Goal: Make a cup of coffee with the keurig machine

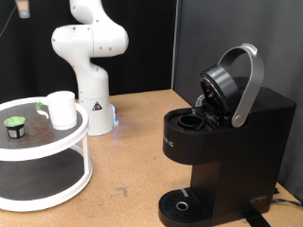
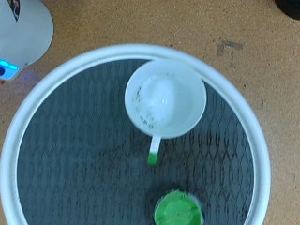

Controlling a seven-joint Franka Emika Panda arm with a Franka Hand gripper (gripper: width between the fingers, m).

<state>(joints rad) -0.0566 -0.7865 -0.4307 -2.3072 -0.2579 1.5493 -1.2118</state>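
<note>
Keurig machine [image 1: 220,142] stands open only exterior; wrist shows cup [image 2: 165,97].

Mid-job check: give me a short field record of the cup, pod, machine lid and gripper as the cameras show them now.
cup: small white cylindrical cup standing upright on the top tier of the round white two-tier stand; looks empty in the wrist view
pod: small dark pod with green top on the same tier, apart from the cup
machine: boxy black coffee maker at the exterior view's right
lid: raised, silver-grey handle up, pod chamber exposed
gripper: only a fingertip visible, at the exterior view's top-left edge
</note>
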